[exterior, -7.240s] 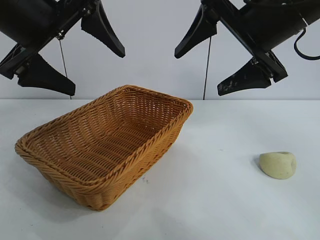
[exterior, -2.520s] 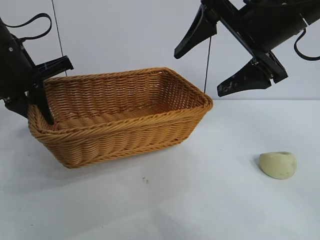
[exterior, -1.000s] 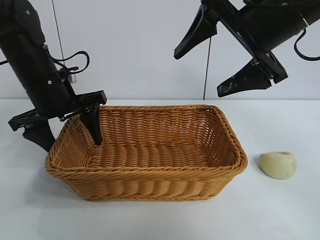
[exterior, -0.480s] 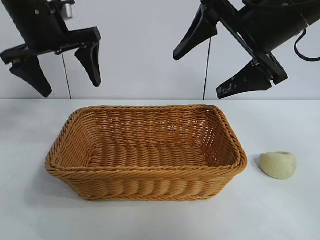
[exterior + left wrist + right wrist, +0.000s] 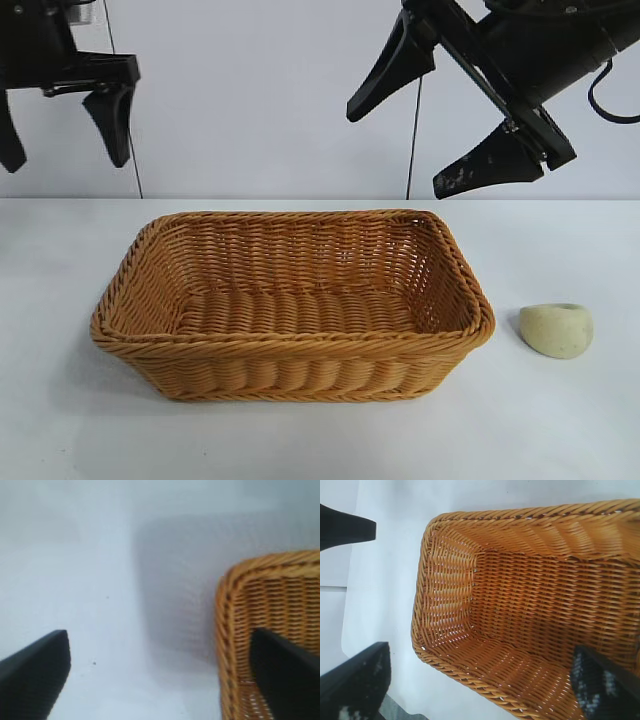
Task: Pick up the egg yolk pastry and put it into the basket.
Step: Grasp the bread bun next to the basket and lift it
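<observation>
Basket (image 5: 292,305) sits on the white bench (image 5: 560,430), centre of the exterior view, long side toward the camera, nothing inside. Pastry (image 5: 556,330) lies on the bench to the basket's right, near its right end but apart from it, dented side up and to the right.

Left tool (image 5: 60,115) is high at the upper left, above and beyond the basket's left end, fingers pointing down, spread wide, nothing between them. In the left wrist view one finger (image 5: 32,677) is over bare bench, the other over a basket corner (image 5: 235,587).

Right tool (image 5: 430,125) hangs at the upper right, tilted down toward the basket, jaws wide apart, holding nothing. Right wrist view looks into the basket interior (image 5: 545,595); the pastry does not show there.
</observation>
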### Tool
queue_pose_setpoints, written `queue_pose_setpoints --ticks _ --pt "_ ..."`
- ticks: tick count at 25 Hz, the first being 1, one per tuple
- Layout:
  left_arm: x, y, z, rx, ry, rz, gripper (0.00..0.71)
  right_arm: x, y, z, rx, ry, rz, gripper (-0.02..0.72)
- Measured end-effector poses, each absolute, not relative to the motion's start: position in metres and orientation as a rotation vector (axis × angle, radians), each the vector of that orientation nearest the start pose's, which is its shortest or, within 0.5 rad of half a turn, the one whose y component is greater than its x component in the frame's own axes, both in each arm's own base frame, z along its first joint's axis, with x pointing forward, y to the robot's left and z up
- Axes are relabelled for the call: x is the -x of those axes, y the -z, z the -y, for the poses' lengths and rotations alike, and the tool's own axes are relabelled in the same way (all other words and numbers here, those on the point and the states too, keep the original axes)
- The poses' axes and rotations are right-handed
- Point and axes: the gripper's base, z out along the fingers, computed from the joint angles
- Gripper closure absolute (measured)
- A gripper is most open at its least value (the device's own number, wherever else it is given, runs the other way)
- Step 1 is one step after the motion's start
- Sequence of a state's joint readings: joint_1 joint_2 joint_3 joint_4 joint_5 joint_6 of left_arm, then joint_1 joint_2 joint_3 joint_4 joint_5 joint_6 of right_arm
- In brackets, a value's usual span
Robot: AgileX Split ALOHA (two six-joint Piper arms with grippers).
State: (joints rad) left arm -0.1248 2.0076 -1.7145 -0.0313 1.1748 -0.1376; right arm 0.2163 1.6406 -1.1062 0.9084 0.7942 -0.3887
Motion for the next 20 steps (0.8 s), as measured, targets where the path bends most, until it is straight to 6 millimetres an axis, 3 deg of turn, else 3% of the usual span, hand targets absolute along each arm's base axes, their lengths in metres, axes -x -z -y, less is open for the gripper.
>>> queue_pose_setpoints --ticks 5,13,17,20 --pt "-0.418 -0.243 0.021 0.096 0.048 -2.983 0.015 -0.315 -0.25 -0.122 0.067 -0.976 -2.607 0.008" --pt "-0.406 -0.253 0.018 0.086 0.063 -2.975 0.015 -0.315 -0.25 -0.122 0.067 -0.976 -2.607 0.008" --pt "-0.378 -0.27 0.018 0.085 0.074 -2.966 0.015 -0.315 -0.25 -0.122 0.067 -0.977 -2.607 0.008" --pt "-0.331 -0.288 0.016 0.039 0.07 -2.958 0.015 -0.315 -0.25 -0.122 0.067 -0.977 -2.607 0.008"
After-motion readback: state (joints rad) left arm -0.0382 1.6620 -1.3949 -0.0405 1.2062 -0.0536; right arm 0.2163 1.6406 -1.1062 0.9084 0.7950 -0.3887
